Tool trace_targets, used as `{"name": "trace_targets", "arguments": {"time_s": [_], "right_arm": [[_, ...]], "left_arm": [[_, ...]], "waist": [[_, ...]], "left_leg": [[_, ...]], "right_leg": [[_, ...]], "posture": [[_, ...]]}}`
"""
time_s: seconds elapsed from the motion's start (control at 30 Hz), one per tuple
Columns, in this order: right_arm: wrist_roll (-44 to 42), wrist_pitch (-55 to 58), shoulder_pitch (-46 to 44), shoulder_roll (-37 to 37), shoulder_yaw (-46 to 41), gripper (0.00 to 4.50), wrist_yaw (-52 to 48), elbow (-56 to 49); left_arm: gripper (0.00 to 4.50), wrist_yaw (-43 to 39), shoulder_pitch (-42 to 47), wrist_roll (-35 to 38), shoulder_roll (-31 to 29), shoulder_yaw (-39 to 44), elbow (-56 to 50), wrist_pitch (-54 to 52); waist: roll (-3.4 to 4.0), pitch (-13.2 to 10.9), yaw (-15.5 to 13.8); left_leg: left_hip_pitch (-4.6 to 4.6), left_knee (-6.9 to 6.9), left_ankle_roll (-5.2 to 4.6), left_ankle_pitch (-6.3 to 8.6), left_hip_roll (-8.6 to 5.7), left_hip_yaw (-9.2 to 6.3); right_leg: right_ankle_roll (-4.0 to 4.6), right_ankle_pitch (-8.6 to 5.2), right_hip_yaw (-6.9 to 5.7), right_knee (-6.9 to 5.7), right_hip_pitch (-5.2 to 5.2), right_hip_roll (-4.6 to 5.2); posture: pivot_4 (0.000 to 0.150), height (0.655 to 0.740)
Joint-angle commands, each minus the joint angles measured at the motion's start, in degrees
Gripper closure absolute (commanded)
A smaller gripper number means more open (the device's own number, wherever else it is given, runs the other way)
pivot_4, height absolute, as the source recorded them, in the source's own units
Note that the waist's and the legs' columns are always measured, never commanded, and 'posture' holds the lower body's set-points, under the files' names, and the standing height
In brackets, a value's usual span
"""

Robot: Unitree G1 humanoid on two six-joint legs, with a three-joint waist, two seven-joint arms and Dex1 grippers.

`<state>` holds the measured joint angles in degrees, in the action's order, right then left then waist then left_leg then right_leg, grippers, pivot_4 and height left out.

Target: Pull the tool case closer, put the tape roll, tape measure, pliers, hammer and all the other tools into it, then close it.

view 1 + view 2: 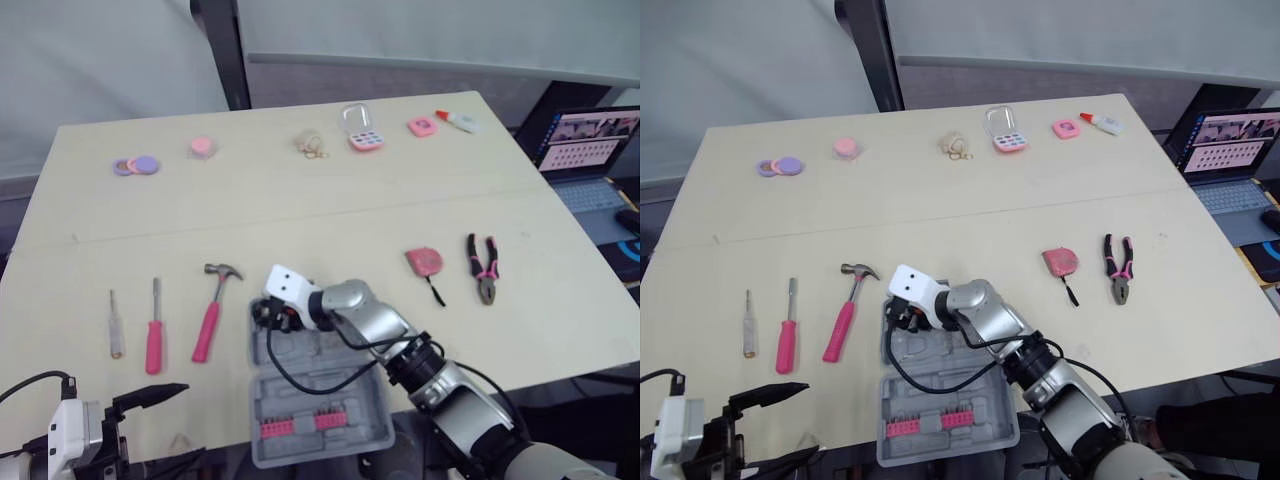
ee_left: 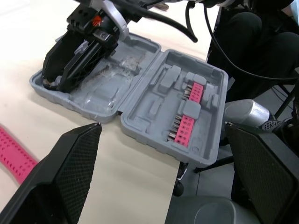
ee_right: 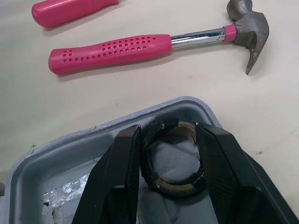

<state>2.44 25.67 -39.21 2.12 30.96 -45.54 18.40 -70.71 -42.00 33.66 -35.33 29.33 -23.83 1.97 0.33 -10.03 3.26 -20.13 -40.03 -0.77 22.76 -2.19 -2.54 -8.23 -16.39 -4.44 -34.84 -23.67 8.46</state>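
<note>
The grey tool case (image 1: 335, 395) lies open at the table's front edge, its lid half holding pink bit strips (image 1: 297, 425). My right gripper (image 3: 168, 129) reaches into the case's far left corner, shut on the black tape roll (image 3: 176, 188), which rests in that corner. My left gripper (image 1: 185, 425) hangs open, left of the case at the front edge, holding nothing. The pink-handled hammer (image 1: 212, 315) lies just left of the case. The pink tape measure (image 1: 423, 262) and the pliers (image 1: 485, 268) lie to the right.
A pink screwdriver (image 1: 155, 335) and a small clear-handled screwdriver (image 1: 115, 330) lie left of the hammer. Small pink and purple items (image 1: 136, 165), a glue bottle (image 1: 457, 121) and rings (image 1: 312, 145) line the far edge. A laptop (image 1: 590, 150) sits off to the right.
</note>
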Motion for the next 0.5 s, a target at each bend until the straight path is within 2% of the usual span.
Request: {"name": "trace_targets", "arguments": {"time_s": [0.03,0.3,0.5], "right_arm": [[0.0,0.8,1.3,-0.3,0.0,2.54,0.0,-1.0],[-4.3,4.3,0.5,-0.7,-3.8,2.54,-1.5,-7.5],[-9.5,14.3,-0.5,3.7,-7.4,2.54,-3.5,-21.3]], "left_arm": [[0.0,-0.6,-0.2,0.0,0.2,-0.3,0.4,1.2],[0.0,-0.2,1.0,1.0,-0.6,-0.3,0.6,0.3],[0.0,1.9,6.8,3.0,-3.1,0.3,1.1,-4.0]], "waist": [[0.0,0.0,0.0],[0.02,0.0,-0.1],[0.01,0.0,-0.3]], "left_leg": [[0.0,0.0,0.0,0.0,0.0,0.0],[-0.02,-0.01,0.0,0.0,0.0,-0.01],[-0.03,-0.04,0.0,0.0,-0.01,-0.05]], "right_leg": [[0.0,0.0,0.0,0.0,0.0,0.0],[0.0,0.0,0.0,0.01,0.0,0.0],[0.0,0.0,0.01,-0.05,-0.01,0.02]], "posture": [[0.15,0.74],[0.15,0.74],[0.15,0.74]]}}
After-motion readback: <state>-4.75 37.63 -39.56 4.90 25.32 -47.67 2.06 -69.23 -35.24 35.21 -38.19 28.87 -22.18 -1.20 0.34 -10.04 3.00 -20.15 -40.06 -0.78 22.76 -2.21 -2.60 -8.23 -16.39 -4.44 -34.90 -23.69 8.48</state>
